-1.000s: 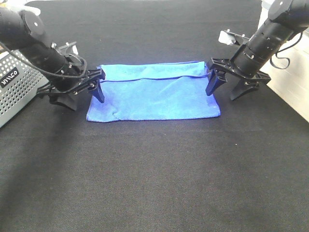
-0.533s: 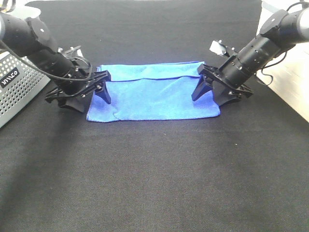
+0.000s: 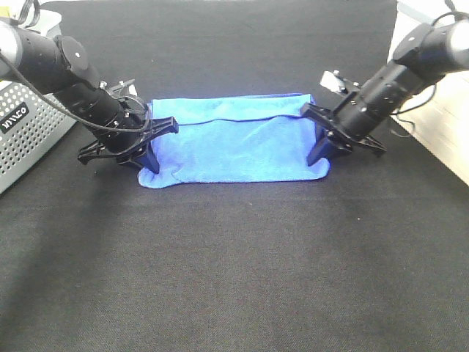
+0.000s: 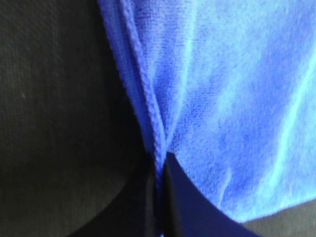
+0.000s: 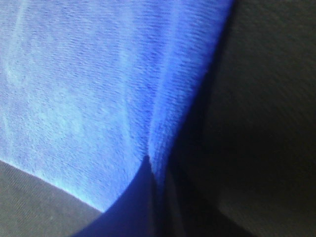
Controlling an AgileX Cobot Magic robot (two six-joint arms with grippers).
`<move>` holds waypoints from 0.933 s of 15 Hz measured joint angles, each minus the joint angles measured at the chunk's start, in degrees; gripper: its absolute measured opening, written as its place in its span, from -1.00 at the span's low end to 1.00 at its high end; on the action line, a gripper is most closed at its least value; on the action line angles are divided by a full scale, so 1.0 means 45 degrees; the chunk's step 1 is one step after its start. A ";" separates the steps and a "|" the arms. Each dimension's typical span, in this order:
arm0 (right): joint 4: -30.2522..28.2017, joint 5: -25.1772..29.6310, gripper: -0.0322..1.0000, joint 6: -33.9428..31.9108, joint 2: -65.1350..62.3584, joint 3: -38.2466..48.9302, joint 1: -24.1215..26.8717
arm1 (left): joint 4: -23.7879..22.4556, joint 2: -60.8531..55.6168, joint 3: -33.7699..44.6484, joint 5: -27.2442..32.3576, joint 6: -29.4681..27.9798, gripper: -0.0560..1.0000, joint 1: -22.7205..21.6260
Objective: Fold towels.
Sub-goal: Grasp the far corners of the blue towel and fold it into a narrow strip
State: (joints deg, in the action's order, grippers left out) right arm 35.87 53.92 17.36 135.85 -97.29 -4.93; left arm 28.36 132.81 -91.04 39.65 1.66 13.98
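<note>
Black tabletop [image 3: 234, 279]. Towel [image 3: 234, 143] soft, light, limp; left fingers [image 3: 150, 158] and right fingers [image 3: 319, 151] clamped on opposite short hems.

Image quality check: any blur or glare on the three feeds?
Exterior high: sharp, evenly lit, towel crisp, bright patch at the right edge. Left wrist: close, soft, hem readable by the left gripper. Right wrist: blurrier, right gripper a dark shape.

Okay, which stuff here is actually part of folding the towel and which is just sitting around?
Part of the job: blue towel; left gripper, pinching its left edge; right gripper, pinching its right edge.
Just lying about: perforated grey basket, at the far left; black table cover underneath.
</note>
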 joint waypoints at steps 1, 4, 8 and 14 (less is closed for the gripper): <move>0.0000 0.0204 -0.94 -0.0038 -0.0038 0.0000 0.0166 | -0.0025 -0.0013 0.0000 0.0484 0.0025 -0.87 0.0000; -0.0446 0.0535 -0.94 -0.0216 -0.1197 0.0789 0.0191 | -0.0611 -0.0598 0.0624 0.1273 0.0115 -0.87 0.0076; -0.0522 0.0127 -0.94 -0.0331 -0.2979 0.4125 0.0191 | -0.1031 -0.2075 0.2928 0.1553 0.0293 -0.87 0.0127; -0.0369 -0.0879 -0.94 -0.0089 -0.4736 0.7550 0.0166 | -0.0968 -0.3909 0.5704 0.1133 0.0700 -0.87 0.0127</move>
State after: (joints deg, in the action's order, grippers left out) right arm 34.21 49.96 16.96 114.53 -63.31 -4.18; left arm 24.01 115.22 -65.37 44.75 4.81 14.55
